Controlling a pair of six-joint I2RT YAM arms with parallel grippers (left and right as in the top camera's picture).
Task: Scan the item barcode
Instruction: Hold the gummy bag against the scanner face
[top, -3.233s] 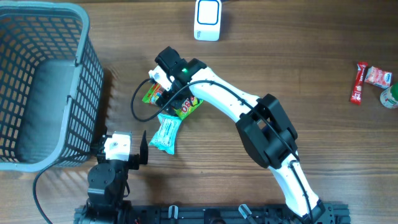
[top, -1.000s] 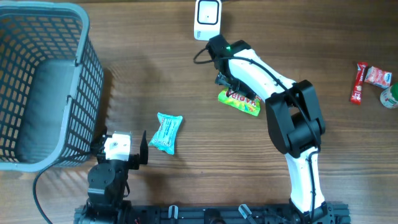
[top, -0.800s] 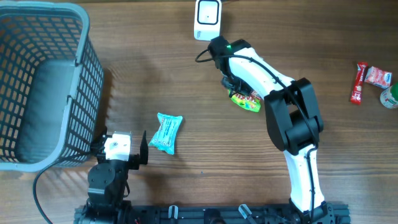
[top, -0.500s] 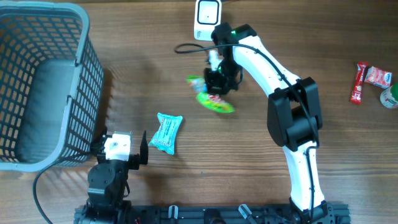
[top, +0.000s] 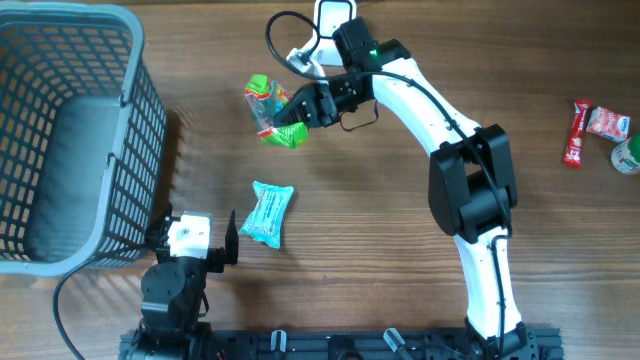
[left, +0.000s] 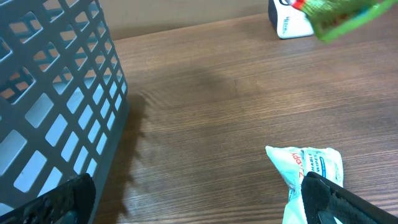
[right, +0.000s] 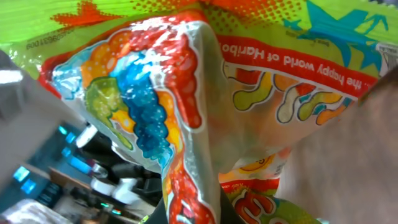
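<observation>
Found gummy bag (top: 270, 108) clamped in jaws of right gripper (top: 297, 108), off the tabletop (top: 400, 250), upper centre of overhead frame. Logged its long axis as roughly top to bottom, slightly tilted. Placed scanner (top: 333, 12) near, up and right of the bag, partly behind the wrist. Judged a swing toward upper right needed; could not make out barcode side. Noted left gripper (top: 200, 240) lower left, jaws wide apart, empty.
</observation>
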